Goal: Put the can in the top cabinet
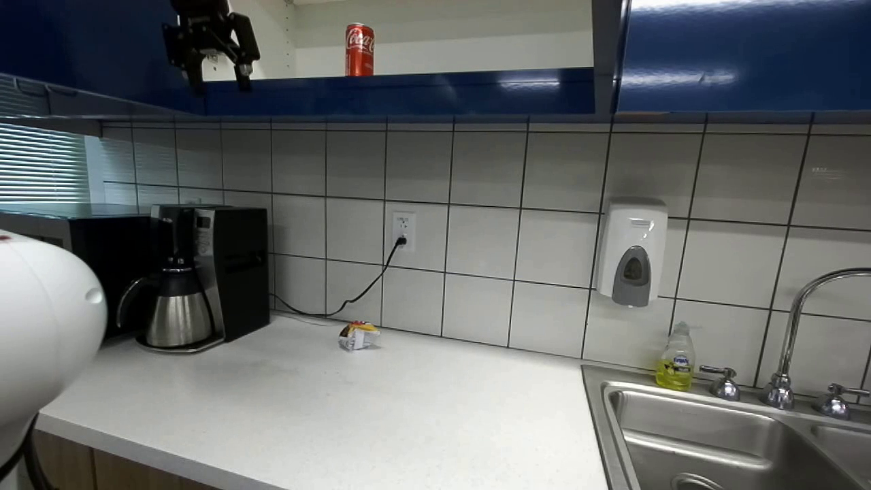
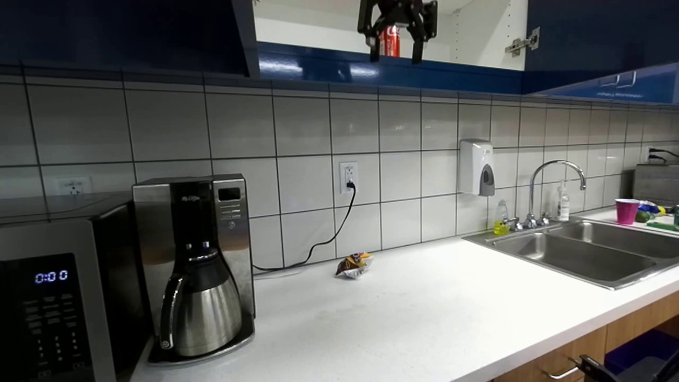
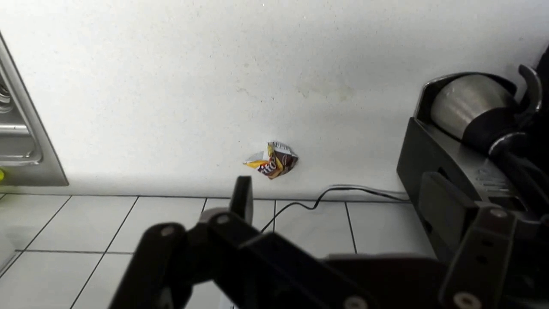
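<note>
Black two-fingered gripper [image 1: 219,80], pointing downward, its fingers [image 3: 242,195] spread wide apart and nothing held between them.

Handling, as judged: the red cylindrical drink can with white lettering [image 1: 359,51] is probably a thin-walled metal shell, smooth and somewhat slippery; stiff if full, easily dented if empty. Its contents, and hence its weight, cannot be told. Any hold is best taken across the middle of the body, one finger on each side, with modest pressure and the axis of the can vertical.

Position: the can stands upright beyond the gripper and clearly apart from the fingertips, inside the wall-mounted cabinet with a glossy dark blue front and pale interior [image 1: 442,94]. Seen in an exterior view, the can [image 2: 391,42] shows through the gap between the fingers; this is an overlap along the line of sight, not a grasp, for the gripper hangs on the room side of the cabinet's front edge. That edge cuts off the base of the can, so how far back it stands cannot be told. Placement appears complete, and drawing the gripper away from the cabinet is judged the likely remaining step.

Below the gripper, the wrist view shows the white countertop [image 3: 171,86] and a crumpled yellow, brown and silver snack wrapper [image 3: 274,161]; the can lies outside that view.
</note>
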### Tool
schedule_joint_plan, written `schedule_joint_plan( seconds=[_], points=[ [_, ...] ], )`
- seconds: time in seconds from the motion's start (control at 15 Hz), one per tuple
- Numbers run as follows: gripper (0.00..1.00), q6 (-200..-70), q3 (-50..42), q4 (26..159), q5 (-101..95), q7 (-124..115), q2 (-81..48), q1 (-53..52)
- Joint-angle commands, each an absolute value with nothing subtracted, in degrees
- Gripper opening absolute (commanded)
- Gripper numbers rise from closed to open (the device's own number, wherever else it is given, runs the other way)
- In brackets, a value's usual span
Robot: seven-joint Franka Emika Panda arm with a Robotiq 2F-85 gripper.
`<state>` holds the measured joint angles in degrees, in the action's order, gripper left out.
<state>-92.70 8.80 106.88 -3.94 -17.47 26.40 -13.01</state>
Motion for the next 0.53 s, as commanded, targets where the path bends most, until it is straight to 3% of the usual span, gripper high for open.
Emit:
schedule_joint_plan(
  seconds=[0.0,0.47],
  points=[
    [1.00,-100.1,10.5,121.4,-1.9,-17.3,32.6,-11.2],
    [1.00,-113.2,11.1,145.4,-0.1,-16.7,38.4,-11.8]
  ],
)
